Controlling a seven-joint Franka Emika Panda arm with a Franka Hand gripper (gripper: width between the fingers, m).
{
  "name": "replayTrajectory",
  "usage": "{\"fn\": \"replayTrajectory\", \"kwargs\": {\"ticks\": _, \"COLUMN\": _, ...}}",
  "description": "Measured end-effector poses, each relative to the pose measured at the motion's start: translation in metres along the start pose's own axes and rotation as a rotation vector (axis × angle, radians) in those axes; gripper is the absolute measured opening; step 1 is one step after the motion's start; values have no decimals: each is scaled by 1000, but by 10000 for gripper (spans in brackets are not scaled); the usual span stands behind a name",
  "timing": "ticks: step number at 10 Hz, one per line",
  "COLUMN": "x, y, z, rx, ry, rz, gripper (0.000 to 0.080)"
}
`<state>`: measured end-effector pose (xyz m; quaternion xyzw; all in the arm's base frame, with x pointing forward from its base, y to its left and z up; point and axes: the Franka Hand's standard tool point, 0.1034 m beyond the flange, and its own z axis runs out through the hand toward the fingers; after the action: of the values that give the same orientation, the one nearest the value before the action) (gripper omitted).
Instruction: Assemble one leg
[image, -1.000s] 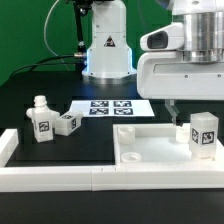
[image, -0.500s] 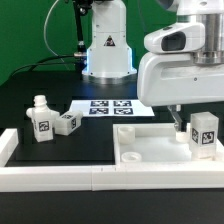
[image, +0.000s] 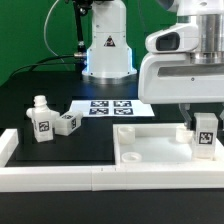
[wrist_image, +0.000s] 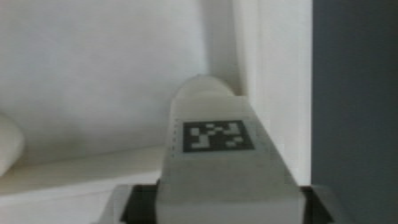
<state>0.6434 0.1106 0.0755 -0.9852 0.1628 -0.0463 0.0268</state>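
The leg (image: 206, 134), a small white block with a square tag, stands on the right side of the large white tray-like part (image: 150, 152). My gripper (image: 204, 128) has come down around it, with one finger on each side. In the wrist view the leg (wrist_image: 217, 140) fills the gap between my dark fingers (wrist_image: 150, 203), with no space showing on either side. My gripper (wrist_image: 228, 206) looks shut on the leg, which still rests on the tray-like part.
Two more white tagged legs (image: 40, 120) (image: 67, 123) lie on the black table at the exterior view's left. The marker board (image: 108, 108) lies behind them. A white border rail (image: 60, 178) runs along the front. The robot base (image: 107, 45) stands at the back.
My gripper has turned a little and closed on the leg. The leg has turned in place.
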Motion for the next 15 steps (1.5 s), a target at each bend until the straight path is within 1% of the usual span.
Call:
{"fn": "replayTrajectory", "kwargs": {"ticks": 2, "x": 0, "y": 2, "z": 0, "rx": -1, "ry": 0, "rz": 341, "gripper": 284}}
{"fn": "replayTrajectory", "kwargs": {"ticks": 3, "x": 0, "y": 3, "z": 1, "rx": 6, "ry": -6, "rz": 537, "gripper": 284}}
{"fn": "replayTrajectory", "kwargs": {"ticks": 5, "x": -1, "y": 5, "z": 1, "rx": 33, "ry": -34, "rz": 893, "gripper": 284}}
{"fn": "replayTrajectory", "kwargs": {"ticks": 6, "x": -1, "y": 5, "z": 1, "rx": 32, "ry": -39, "rz": 991, "gripper": 284}}
{"fn": "replayTrajectory", "kwargs": {"ticks": 7, "x": -1, "y": 5, "z": 1, "rx": 30, "ry": -40, "rz": 1029, "gripper": 285}}
{"fn": "replayTrajectory", "kwargs": {"ticks": 10, "x": -1, "y": 5, "z": 1, "rx": 30, "ry": -36, "rz": 951, "gripper": 285}}
{"fn": "replayTrajectory", "kwargs": {"ticks": 11, "x": 0, "y": 4, "z": 1, "rx": 38, "ry": -27, "rz": 746, "gripper": 455}}
{"fn": "replayTrajectory", "kwargs": {"ticks": 12, "x": 2, "y": 3, "z": 0, "rx": 47, "ry": -13, "rz": 546, "gripper": 580}}
{"fn": "replayTrajectory", "kwargs": {"ticks": 13, "x": -3, "y": -3, "z": 0, "rx": 45, "ry": -23, "rz": 356, "gripper": 629}}
{"fn": "replayTrajectory", "kwargs": {"ticks": 14, "x": -7, "y": -9, "z": -2, "rx": 43, "ry": -24, "rz": 285, "gripper": 629}}
{"fn": "replayTrajectory", "kwargs": {"ticks": 15, "x": -6, "y": -7, "z": -1, "rx": 42, "ry": -22, "rz": 198, "gripper": 646}}
